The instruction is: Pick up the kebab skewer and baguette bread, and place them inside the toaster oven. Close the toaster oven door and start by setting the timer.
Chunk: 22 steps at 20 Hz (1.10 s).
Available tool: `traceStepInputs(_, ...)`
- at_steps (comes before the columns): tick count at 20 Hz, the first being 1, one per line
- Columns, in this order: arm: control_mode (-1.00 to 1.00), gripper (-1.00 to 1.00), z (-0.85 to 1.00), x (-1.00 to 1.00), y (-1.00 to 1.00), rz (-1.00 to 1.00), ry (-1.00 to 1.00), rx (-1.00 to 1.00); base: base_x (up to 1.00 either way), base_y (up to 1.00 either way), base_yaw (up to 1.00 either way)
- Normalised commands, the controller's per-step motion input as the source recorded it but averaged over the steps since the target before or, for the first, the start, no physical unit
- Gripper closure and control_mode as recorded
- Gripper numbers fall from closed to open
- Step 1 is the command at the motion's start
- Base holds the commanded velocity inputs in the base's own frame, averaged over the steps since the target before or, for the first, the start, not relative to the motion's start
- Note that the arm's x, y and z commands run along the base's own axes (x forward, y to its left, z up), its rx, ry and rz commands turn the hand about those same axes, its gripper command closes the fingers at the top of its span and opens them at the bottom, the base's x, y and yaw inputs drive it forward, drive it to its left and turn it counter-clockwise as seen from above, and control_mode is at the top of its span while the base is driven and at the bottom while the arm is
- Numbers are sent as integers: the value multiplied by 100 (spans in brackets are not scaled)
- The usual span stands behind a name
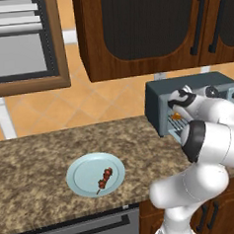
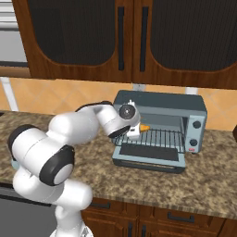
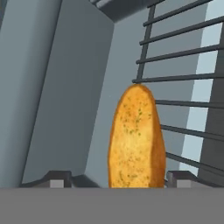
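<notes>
The baguette bread (image 3: pixel 136 140) lies on the wire rack (image 3: pixel 183 78) inside the blue-grey toaster oven (image 2: pixel 159 102), near its left wall. My gripper (image 3: pixel 119 178) reaches into the oven, open, with its fingertips (image 3: pixel 59 178) spread wider than the loaf and a gap on the left side. From the right base view the bread (image 2: pixel 145 126) peeks out orange behind the hand. The toaster oven door (image 2: pixel 149 156) hangs dropped open onto the counter. The kebab skewer (image 1: pixel 104 179) rests on a pale blue plate (image 1: pixel 81 173) at the counter's left front.
Dark wooden cabinets (image 2: pixel 134 37) hang just above the oven. The oven's knobs (image 2: pixel 196 125) sit on its right side. The speckled stone counter (image 1: pixel 33 159) stretches left of the plate. A framed window (image 1: pixel 15 42) is at the far left.
</notes>
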Motion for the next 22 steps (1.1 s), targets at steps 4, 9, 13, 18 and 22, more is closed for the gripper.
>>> traceStepInputs(4, -100, -100, 0, -13, -16, 0, 14, 0, 0, 0, 0)
traceStepInputs(9, -100, -100, 0, -87, -11, 4, 15, 0, 0, 0, 0)
traceStepInputs(13, -100, -100, 26, -62, 25, 11, 15, -1, 0, 0, 0)
traceStepInputs(18, -100, -100, 15, -79, 57, 12, 17, -6, 0, 0, 0)
traceStepInputs(22, -100, -100, 2, -60, 77, 18, 18, 0, 0, 0, 0)
